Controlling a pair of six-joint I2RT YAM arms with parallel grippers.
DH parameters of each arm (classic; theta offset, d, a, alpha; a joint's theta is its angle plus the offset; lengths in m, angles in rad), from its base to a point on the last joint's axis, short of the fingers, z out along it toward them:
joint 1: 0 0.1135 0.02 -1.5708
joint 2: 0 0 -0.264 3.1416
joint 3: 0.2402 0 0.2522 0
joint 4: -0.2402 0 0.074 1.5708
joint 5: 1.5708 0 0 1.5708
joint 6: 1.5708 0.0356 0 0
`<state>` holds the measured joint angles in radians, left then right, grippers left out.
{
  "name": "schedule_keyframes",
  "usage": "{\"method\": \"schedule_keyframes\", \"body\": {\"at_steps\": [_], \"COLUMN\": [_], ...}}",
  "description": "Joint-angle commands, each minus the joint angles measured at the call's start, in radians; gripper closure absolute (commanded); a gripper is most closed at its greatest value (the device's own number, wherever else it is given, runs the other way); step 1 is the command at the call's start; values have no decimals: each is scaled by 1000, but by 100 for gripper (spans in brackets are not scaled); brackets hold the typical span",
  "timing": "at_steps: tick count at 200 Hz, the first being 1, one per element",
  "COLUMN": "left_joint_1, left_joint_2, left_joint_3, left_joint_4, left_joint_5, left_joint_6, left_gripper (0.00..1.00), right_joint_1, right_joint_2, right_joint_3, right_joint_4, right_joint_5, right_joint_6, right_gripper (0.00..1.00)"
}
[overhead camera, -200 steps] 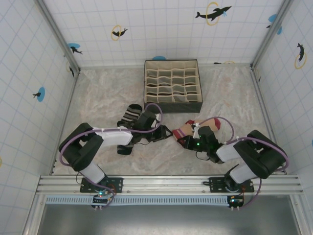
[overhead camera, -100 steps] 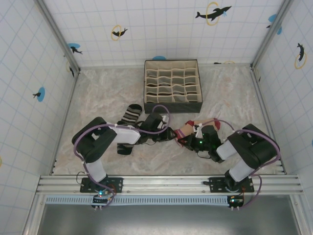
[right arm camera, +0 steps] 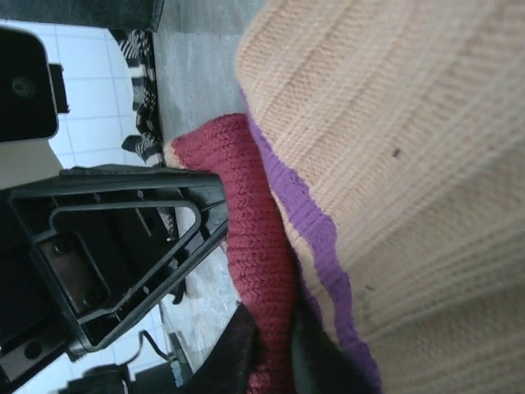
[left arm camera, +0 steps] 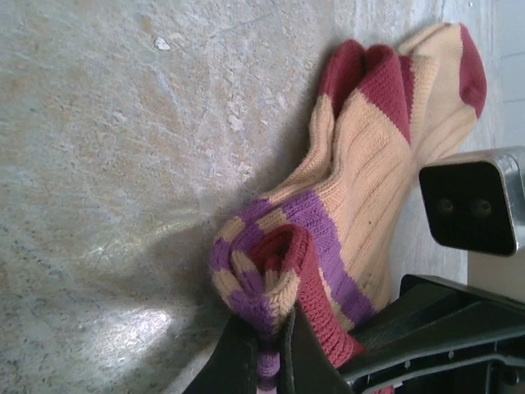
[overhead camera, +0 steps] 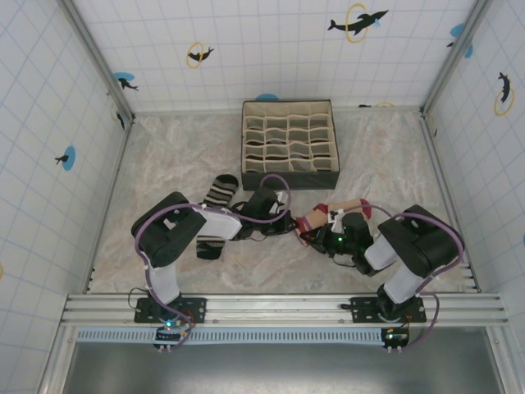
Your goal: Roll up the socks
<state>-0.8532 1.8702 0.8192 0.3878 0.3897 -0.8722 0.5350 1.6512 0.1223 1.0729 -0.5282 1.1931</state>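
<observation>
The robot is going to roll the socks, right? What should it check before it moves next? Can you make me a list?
1. Left end effector shut on the peach sock cuff: ok.
2. Right end effector has the red cuff between its fingers: ok; how tightly, cannot tell.
3. Peach sock rolled up: not ok, only the cuff end is bunched.
4. Black sock lying apart from the peach sock: ok.
5. Box behind, away from both arms: ok.
</observation>
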Motion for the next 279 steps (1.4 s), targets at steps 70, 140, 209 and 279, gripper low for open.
{"method": "schedule_keyframes", "body": {"at_steps": [70,140,209,279], "left_joint_1": [38,82,105,115], "left_joint_2": [-20,-30,-36,-28], "left_joint_3": [149,202,215,222], "left_joint_4": [-435,-575,-628,-659], "left_joint_5": [-54,8,52,76], "left_joint_6": [36,54,60,71], "left_gripper": [100,100,100,100], "right_joint_1": [150,477,775,794], "right_joint_2": [-429,-442,-128,125], "right_joint_3": [295,442,585,666], "right_joint_4": [-940,-1177,-1176,-1184], "right_joint_5": [386,946,1428,1517], "right_joint_6": [-513,-800,-1020,-1033], "right_gripper": [30,30,34,40]}}
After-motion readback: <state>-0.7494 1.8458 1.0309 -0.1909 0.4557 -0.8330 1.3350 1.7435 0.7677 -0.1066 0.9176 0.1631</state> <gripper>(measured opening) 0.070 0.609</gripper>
